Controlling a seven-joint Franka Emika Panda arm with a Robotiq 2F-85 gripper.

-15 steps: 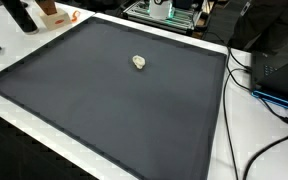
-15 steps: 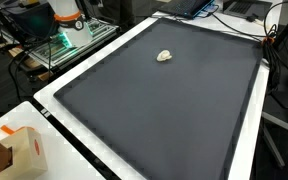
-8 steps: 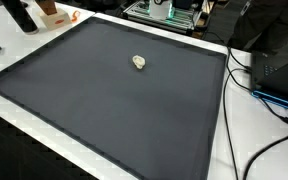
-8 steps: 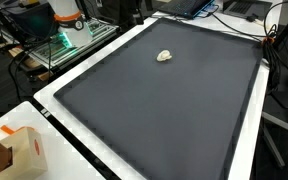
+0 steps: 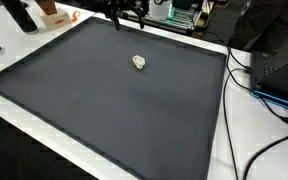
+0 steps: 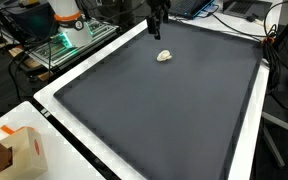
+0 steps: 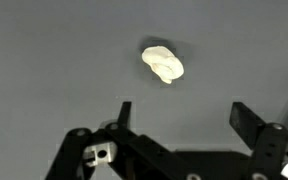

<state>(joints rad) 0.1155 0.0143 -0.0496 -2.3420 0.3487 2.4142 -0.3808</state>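
Dark mat (image 5: 104,110) bears pale lump (image 5: 139,62).

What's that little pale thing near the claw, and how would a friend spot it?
Find the big dark grey mat covering most of the white table. Near its edge by the open black claw lies a small cream-white lump. It is the only thing on the mat, pale and rounded against the dark surface.

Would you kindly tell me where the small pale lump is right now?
In both exterior views the pale lump lies on the dark mat toward its far edge, untouched, near the open gripper.
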